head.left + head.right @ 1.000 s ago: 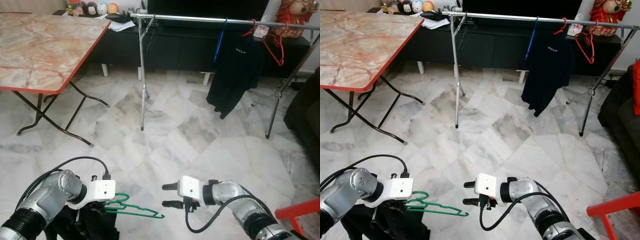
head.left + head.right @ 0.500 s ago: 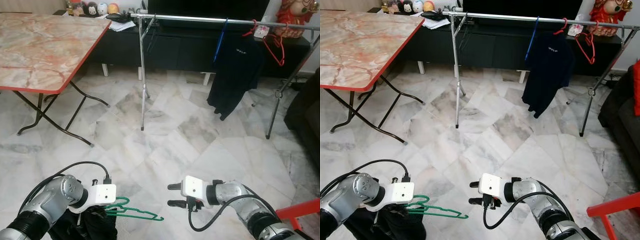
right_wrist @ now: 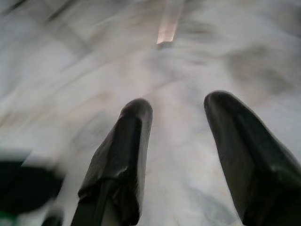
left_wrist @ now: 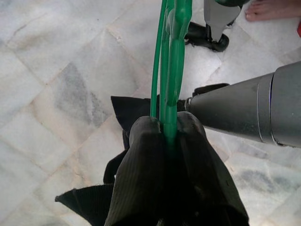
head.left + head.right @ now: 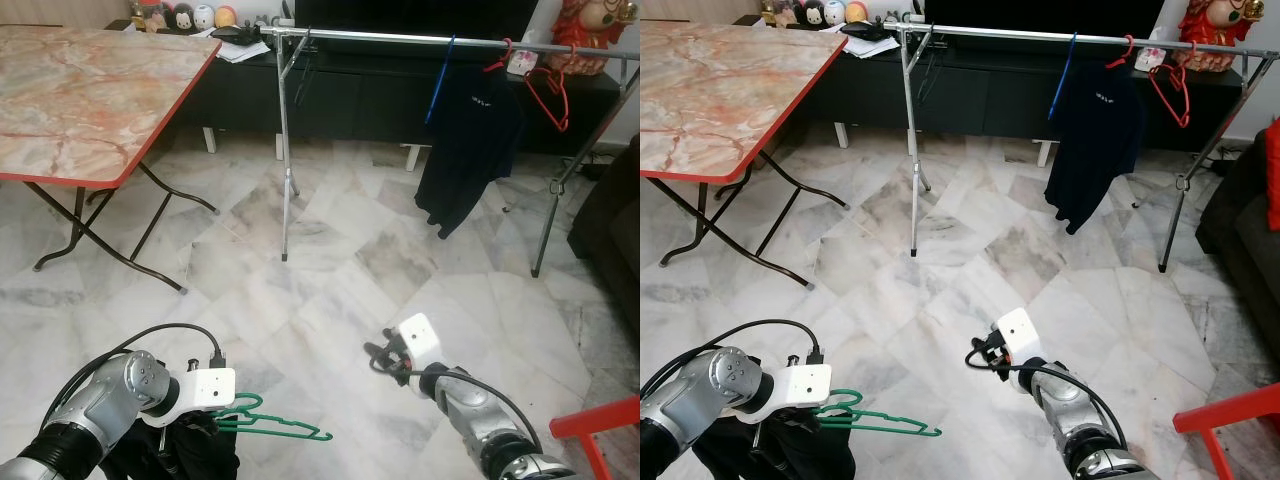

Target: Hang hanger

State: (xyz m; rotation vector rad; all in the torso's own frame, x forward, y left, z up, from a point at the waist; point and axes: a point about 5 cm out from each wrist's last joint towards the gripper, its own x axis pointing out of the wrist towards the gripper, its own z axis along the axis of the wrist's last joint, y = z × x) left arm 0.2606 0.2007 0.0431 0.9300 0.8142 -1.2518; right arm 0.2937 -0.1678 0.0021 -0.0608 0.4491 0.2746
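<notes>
A green hanger (image 5: 283,429) with a black garment (image 5: 185,452) hanging from it is held low over the floor at the bottom left. My left gripper (image 5: 222,417) is shut on the hanger near its hook. In the left wrist view the green hanger (image 4: 170,70) runs straight out from the dark cloth (image 4: 174,183) bunched around the grip. My right gripper (image 5: 378,357) is raised to the right of the hanger, apart from it and pointing away. Its fingers (image 3: 127,146) stand open with only floor between them. The metal clothes rail (image 5: 400,38) crosses the far side of the room.
A black shirt (image 5: 465,150) on a red hanger, a blue hanger and another red hanger (image 5: 545,85) hang on the rail. A marble-topped folding table (image 5: 90,90) stands at the left. A dark sofa (image 5: 610,230) and a red frame (image 5: 600,420) are at the right. Marble floor lies between.
My right gripper has swung out and turned away from the hanger, now pointing toward the rail. The left gripper with the hanger has stayed about where it was.
</notes>
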